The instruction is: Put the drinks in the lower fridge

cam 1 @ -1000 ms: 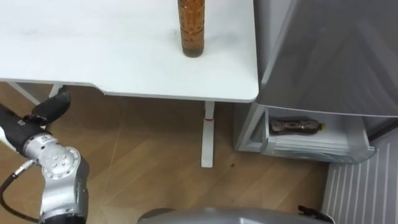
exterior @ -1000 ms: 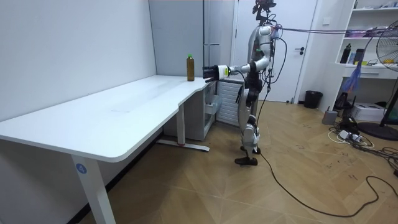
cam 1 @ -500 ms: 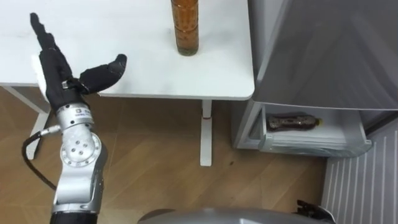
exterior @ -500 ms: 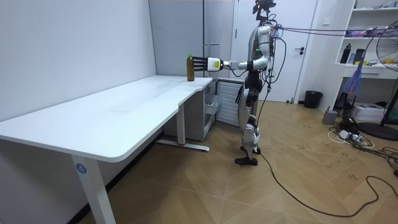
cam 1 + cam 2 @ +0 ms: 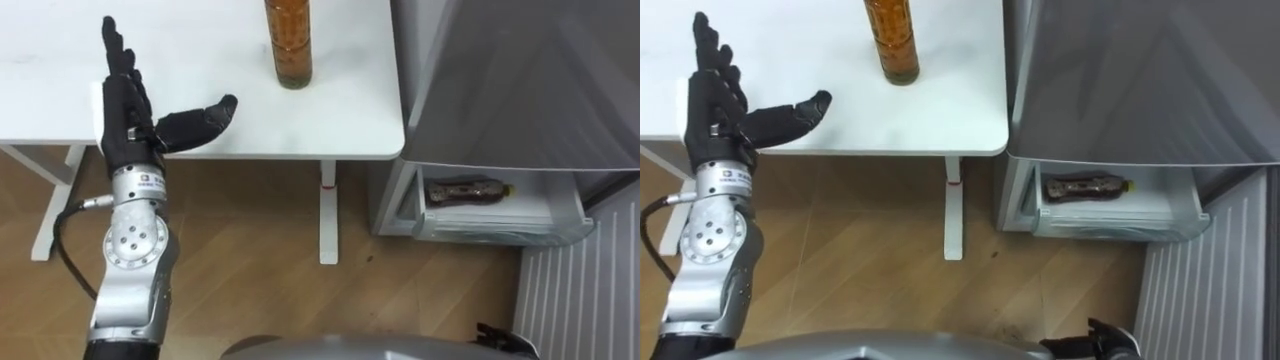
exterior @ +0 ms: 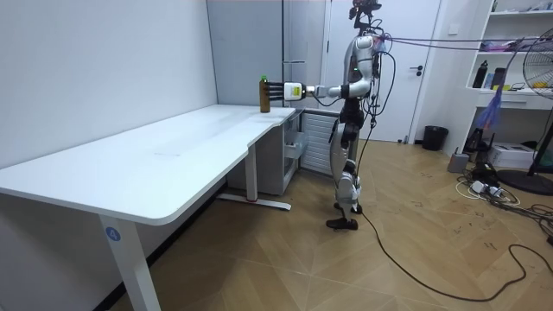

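Over the last second the left hand (image 5: pixel 130 120) has come up from below the front edge of the white table (image 5: pixel 345 125) and moved in toward the tall amber drink bottle (image 5: pixel 287 45). In the left eye view the hand is over the table just inside that front edge, its dark fingers straight and apart, the thumb spread out toward the bottle, holding nothing. The bottle stands upright further back, toward the table's right edge, and hand and bottle are apart. To the right of the table is the grey fridge (image 5: pixel 520 80), its white lower drawer (image 5: pixel 500 218) pulled open with a second brown bottle (image 5: pixel 465 190) lying on its side in it. The right eye view shows the same layout: open hand near the front edge, bottle upright beyond it, drawer open below the fridge door. In the room view the robot stands at the far end of the table beside the fridge, its left arm stretched out level, with the hand close beside the green-capped bottle. The main risk, as I judge it, is tipping: the bottle is tall and narrow, so straight fingers or the thumb striking it before they wrap round could knock it over and roll it toward the right edge. A grip taken too high would also let it swing on the way to the drawer.
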You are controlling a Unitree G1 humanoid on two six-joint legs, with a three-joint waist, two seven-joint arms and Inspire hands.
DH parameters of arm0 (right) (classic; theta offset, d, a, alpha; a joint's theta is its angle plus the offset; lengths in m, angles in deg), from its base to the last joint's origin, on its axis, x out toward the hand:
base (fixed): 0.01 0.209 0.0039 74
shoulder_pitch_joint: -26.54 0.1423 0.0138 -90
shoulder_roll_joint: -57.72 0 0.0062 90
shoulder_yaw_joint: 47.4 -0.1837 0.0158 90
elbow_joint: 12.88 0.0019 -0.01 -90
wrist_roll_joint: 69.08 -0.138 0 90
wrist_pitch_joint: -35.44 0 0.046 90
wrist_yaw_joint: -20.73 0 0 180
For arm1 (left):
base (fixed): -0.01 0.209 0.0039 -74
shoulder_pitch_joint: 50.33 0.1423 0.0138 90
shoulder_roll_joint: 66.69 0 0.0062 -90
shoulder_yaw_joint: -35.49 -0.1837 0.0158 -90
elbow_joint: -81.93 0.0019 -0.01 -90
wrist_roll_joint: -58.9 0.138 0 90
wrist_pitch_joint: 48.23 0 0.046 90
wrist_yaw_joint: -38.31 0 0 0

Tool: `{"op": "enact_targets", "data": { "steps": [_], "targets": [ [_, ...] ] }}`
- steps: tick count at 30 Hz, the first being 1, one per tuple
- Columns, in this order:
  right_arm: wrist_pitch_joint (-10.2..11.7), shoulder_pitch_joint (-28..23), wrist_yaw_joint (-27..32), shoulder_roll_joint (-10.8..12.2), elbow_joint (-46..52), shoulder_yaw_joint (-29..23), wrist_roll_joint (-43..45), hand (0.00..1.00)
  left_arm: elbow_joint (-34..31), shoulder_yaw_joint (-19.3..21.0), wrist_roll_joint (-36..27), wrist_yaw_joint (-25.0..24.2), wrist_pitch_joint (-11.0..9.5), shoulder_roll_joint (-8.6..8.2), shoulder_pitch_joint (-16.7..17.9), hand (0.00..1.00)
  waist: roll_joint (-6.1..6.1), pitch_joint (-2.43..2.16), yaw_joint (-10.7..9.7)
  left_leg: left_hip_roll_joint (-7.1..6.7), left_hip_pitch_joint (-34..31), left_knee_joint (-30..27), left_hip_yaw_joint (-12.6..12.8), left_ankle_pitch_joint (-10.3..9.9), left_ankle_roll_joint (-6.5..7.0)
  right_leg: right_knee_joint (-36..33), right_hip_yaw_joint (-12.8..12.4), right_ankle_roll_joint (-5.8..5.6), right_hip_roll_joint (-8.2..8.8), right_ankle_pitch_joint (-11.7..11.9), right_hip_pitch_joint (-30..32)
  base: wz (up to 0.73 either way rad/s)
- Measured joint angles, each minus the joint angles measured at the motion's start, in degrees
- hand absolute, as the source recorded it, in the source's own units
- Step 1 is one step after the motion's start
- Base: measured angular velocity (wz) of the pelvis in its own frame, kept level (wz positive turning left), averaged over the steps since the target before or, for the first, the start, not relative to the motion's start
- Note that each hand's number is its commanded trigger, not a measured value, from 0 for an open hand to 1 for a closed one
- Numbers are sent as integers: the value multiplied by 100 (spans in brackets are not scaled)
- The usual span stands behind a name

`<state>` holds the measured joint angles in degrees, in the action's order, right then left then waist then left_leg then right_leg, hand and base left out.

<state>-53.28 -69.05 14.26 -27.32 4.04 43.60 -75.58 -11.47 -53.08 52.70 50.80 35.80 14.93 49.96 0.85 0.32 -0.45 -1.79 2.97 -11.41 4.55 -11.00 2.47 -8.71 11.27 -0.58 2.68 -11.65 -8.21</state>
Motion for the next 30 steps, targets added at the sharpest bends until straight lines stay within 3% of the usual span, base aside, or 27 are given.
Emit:
{"op": "enact_targets", "data": {
  "steps": [12,19,21,26,30],
  "targets": [
    [-6,-7,8,-4,3,-61,6,0,74,77,-258,-208,164,25,-501,0,-81,12,-207,29,135,76,149,-1,0,-15,-162,15,-22,12,-28,-8],
    [-32,-43,41,-4,-6,-235,268,0,831,97,-970,-315,205,71,-966,0,-111,36,-362,19,173,78,157,-3,-3,-19,-232,15,-26,11,-46,0],
    [-123,-51,49,-7,-2,-247,423,0,973,200,-1220,-316,234,84,-1067,0,-122,34,-382,23,171,86,166,-4,-3,-51,-329,15,-35,11,-3,-13],
    [-334,-189,3,-8,3,-444,962,0,1171,435,-1453,-322,349,296,-1431,0,-111,38,-518,26,234,110,179,-3,-2,-116,-362,13,-31,10,9,-9],
    [-560,-246,-39,-6,-2,-473,1316,0,1545,605,-1455,-323,447,351,-1741,0,-116,34,-538,54,382,189,332,-5,2,-188,-467,11,-49,9,6,-27]
  ]
}}
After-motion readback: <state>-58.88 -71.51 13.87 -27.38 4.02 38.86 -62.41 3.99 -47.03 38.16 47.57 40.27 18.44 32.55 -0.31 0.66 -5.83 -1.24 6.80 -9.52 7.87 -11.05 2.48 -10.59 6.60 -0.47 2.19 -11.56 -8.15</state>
